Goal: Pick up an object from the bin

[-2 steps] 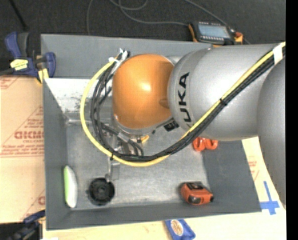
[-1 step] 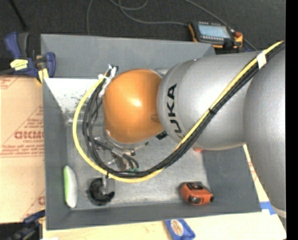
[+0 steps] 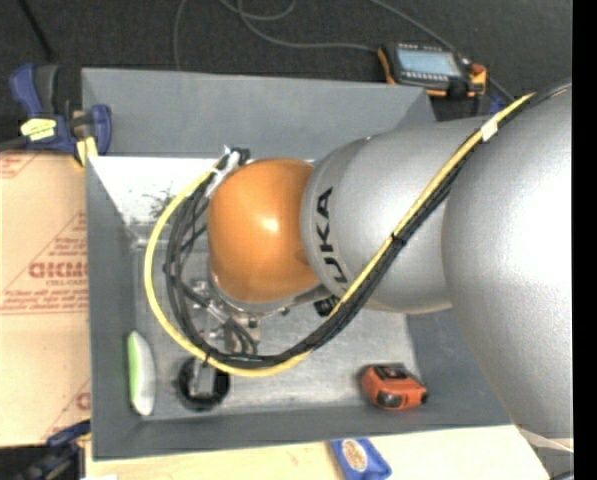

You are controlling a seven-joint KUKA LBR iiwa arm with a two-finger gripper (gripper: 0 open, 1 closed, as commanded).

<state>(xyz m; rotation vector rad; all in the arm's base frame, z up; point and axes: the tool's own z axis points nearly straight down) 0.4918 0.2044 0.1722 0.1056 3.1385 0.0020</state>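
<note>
While the orange cover (image 3: 258, 233) hides much of the tool (image 3: 221, 330), I cannot tell how open it is; the black round thing (image 3: 202, 384) lies just beside it, toward the white-green stick (image 3: 140, 372).

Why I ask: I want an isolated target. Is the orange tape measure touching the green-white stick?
Apart. The camera view shows bin floor and the black round thing between tape measure and stick.

An orange tape measure (image 3: 394, 386) is lying in the lower right corner of the bin (image 3: 278, 103), a white and green tube-like thing (image 3: 140, 371) is lying along its left wall, and a handheld device (image 3: 430, 66) is sitting beyond its far rim.
</note>
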